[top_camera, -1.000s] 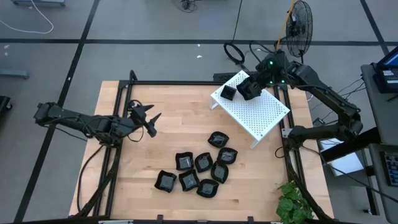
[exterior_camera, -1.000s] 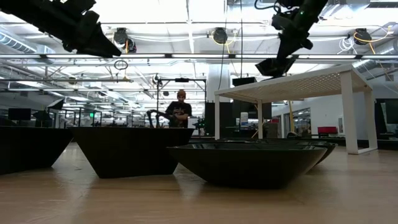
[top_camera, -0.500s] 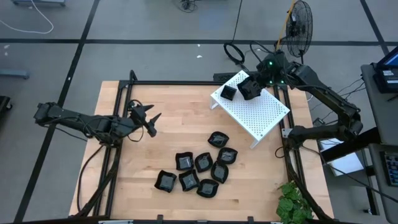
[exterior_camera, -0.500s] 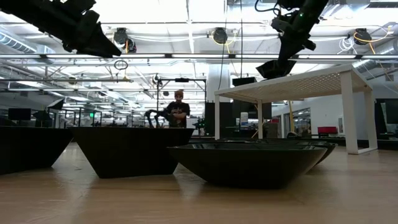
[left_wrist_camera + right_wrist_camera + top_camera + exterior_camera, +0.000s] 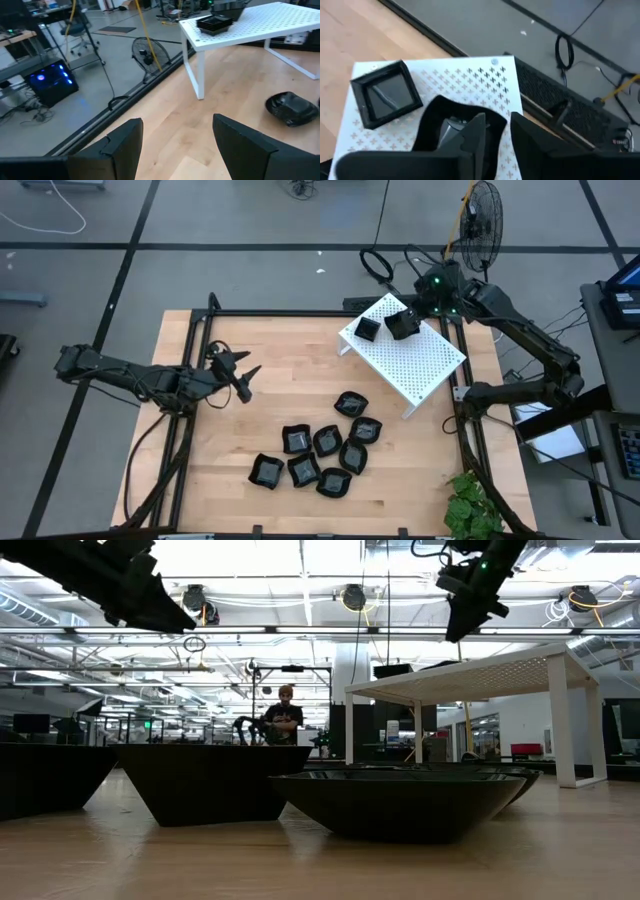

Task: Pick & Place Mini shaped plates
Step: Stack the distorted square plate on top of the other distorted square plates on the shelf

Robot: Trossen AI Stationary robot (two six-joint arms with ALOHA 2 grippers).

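Observation:
Two mini shaped plates lie on the white perforated rack at the table's far right: a square one and a rounder one beside it. My right gripper hovers open just above the rounder plate, clear of it in the low view. Several more black plates rest on the wooden table's near middle. My left gripper waits open over the table's left part, nothing between its fingers.
A black frame rail runs along the table's edges. A fan and cables stand beyond the far right corner, a plant at the near right. In the low view a person stands far off. Bare wood lies between arm and rack.
My right gripper has opened and let go of the rounder plate. The plate, which hung tilted below the fingers above the rack's far corner, now lies on the rack top beside the square plate. The gripper has stayed in place above it.

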